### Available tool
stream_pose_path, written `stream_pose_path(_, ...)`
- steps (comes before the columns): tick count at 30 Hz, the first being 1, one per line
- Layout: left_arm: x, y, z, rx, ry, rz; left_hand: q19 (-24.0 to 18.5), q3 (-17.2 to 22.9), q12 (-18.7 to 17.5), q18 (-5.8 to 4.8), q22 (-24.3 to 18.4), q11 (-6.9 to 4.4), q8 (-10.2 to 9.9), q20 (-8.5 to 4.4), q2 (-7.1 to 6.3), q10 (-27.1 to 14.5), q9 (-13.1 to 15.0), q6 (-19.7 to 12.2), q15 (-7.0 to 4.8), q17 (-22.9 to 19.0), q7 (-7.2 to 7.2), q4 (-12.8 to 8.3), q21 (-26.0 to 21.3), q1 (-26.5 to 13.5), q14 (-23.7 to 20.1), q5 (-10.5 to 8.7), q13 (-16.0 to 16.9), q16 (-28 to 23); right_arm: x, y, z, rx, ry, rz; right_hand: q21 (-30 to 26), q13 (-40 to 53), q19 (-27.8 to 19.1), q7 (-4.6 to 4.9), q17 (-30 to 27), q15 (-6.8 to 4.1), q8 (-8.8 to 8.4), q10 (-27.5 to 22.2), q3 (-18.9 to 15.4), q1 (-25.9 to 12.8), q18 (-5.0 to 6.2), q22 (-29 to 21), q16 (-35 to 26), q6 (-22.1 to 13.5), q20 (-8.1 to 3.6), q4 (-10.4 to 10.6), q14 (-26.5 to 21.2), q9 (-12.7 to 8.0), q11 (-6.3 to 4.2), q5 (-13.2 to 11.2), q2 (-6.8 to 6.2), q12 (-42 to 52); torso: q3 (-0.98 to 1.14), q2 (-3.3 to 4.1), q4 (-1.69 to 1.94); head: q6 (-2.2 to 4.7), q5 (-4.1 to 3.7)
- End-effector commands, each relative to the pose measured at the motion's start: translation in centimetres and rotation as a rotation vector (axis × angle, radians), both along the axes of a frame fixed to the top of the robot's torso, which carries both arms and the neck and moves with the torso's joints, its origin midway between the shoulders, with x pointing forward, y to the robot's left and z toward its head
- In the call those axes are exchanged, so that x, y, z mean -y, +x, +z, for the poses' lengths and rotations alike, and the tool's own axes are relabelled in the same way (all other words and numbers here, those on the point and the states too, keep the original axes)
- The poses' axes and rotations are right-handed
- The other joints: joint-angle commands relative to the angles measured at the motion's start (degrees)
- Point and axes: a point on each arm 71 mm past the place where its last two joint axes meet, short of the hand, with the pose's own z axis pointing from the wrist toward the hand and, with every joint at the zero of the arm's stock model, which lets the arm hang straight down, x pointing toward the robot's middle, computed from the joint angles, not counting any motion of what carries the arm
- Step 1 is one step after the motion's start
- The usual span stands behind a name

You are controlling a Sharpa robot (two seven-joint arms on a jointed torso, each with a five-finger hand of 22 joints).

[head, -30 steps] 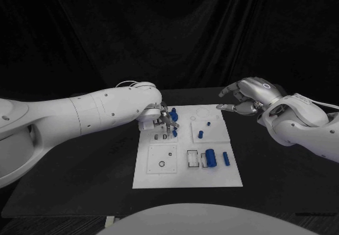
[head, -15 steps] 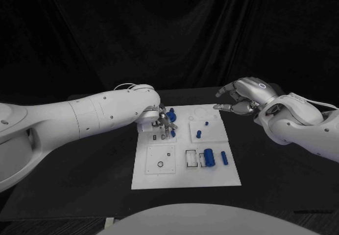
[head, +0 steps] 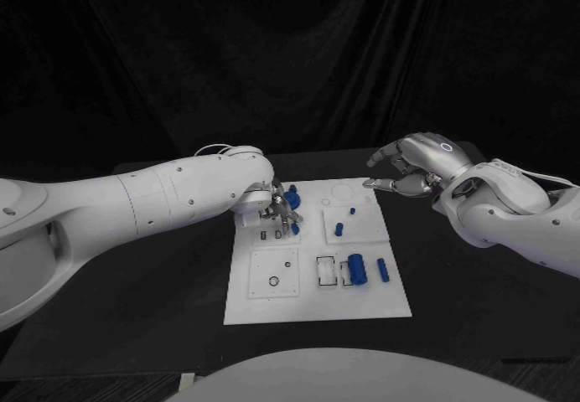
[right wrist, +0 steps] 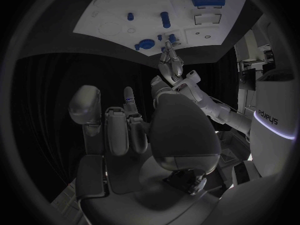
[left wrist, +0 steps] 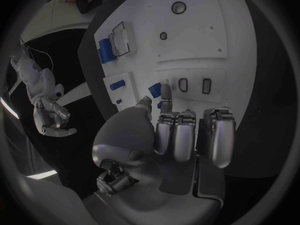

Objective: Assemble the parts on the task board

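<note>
The robot's left hand (head: pixel 281 209) works at the far left of the white board (head: pixel 317 308), its fingertips (left wrist: pixel 164 91) pinching a small blue peg (left wrist: pixel 155 89) just beside two empty slots (left wrist: pixel 194 85). The right hand (head: pixel 412 172) hovers off the board's far right corner, fingers loosely curled and holding nothing. The job looks barely half done: a blue cylinder (head: pixel 358 269) and a slimmer blue pin (head: pixel 382 269) lie loose at the board's near right, smaller blue pieces (head: pixel 341 228) wait further back, and several holes stand unfilled.
</note>
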Motion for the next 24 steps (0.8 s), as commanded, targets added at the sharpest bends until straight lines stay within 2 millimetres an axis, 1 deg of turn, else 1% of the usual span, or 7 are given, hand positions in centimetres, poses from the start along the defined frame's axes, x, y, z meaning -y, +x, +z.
stream_pose_path(1,0.27,-0.15,-0.16,-0.01,0.003,-0.008,0.1,0.1,0.2,-0.68,9.7,-0.29,-0.5,0.08,0.06,6.0,-0.1,0.5,-0.05,15.1,-0.08,-0.3,-0.2,0.5,6.0,0.18,15.0,0.2,-0.04,-0.04,-0.04,0.006,0.002,-0.006,0.0,15.1,0.3,0.06,6.7,0.41,0.34,6.2,0.3,0.1,0.12,7.1,0.1,0.4,0.11,0.0,4.3,0.1,0.42,0.4,0.45,0.1,0.05,0.06,0.08,0.0,-0.15)
stream_pose_path(3,0.33,-0.18,-0.19,-0.011,0.002,-0.01,0.1,0.1,0.2,-0.68,9.7,-0.29,-0.5,0.08,0.06,6.0,-0.1,0.5,-0.05,15.1,-0.08,-0.3,-0.2,0.5,6.0,0.18,15.0,0.2,-0.07,-0.04,-0.05,0.006,0.002,-0.005,0.0,15.1,0.3,0.06,6.7,0.41,0.34,6.2,0.3,0.1,0.12,7.1,0.1,0.4,0.11,0.0,4.3,0.1,0.42,0.4,0.45,0.1,0.04,0.02,0.09,0.0,-0.16)
stream_pose_path(6,0.42,-0.2,-0.23,-0.013,0.001,-0.013,0.1,0.1,0.2,-0.68,9.7,-0.29,-0.5,0.08,0.06,6.0,-0.1,0.5,-0.05,15.1,-0.08,-0.3,-0.2,0.5,6.0,0.18,15.0,0.2,-0.1,-0.04,-0.06,0.006,0.002,-0.004,0.0,15.1,0.3,0.06,6.7,0.42,0.33,6.2,0.3,0.1,0.12,7.1,0.1,0.4,0.12,0.0,4.3,0.1,0.43,0.3,0.45,0.1,0.08,-0.03,0.0,0.0,-0.15)
stream_pose_path(9,0.51,-0.24,-0.26,-0.015,0.002,-0.016,0.1,0.2,0.2,-0.68,9.6,-0.3,-0.5,0.07,0.09,6.0,-0.1,0.5,-0.06,15.1,-0.08,-0.3,-0.2,0.5,6.0,0.14,15.0,0.2,-0.09,-0.03,-0.07,0.005,0.001,-0.005,-0.1,15.1,0.3,0.07,6.7,0.44,0.32,6.2,0.3,0.1,0.13,7.1,0.1,0.5,0.13,0.1,4.3,0.1,0.45,0.3,0.43,0.1,0.08,-0.02,0.08,0.0,-0.22)
stream_pose_path(12,0.55,-0.27,-0.29,-0.018,0.003,-0.019,0.1,0.2,0.2,-0.66,9.6,-0.3,-0.6,0.07,0.12,6.0,-0.1,0.5,-0.06,15.1,-0.09,-0.4,-0.3,0.6,6.0,0.12,15.0,0.2,-0.11,-0.02,-0.09,0.003,0.001,-0.005,-0.1,15.1,0.3,0.07,6.7,0.44,0.32,6.2,0.3,0.1,0.13,7.1,0.1,0.5,0.13,0.1,4.3,0.1,0.45,0.3,0.43,0.1,0.09,-0.05,0.03,0.0,-0.14)
stream_pose_path(24,0.72,-0.27,-0.35,-0.024,0.005,-0.027,-0.1,0.5,0.2,-0.61,9.5,-0.32,-0.8,0.06,0.2,6.0,0.0,0.7,-0.08,15.1,-0.12,-0.6,-0.4,0.8,6.0,0.12,15.0,0.2,-0.23,-0.04,-0.22,-0.002,-0.002,-0.003,-0.1,15.1,0.3,0.07,6.7,0.44,0.32,6.2,0.3,0.1,0.13,7.1,0.1,0.5,0.13,0.1,4.3,0.1,0.45,0.3,0.43,0.1,0.12,-0.07,0.0,0.0,-0.29)
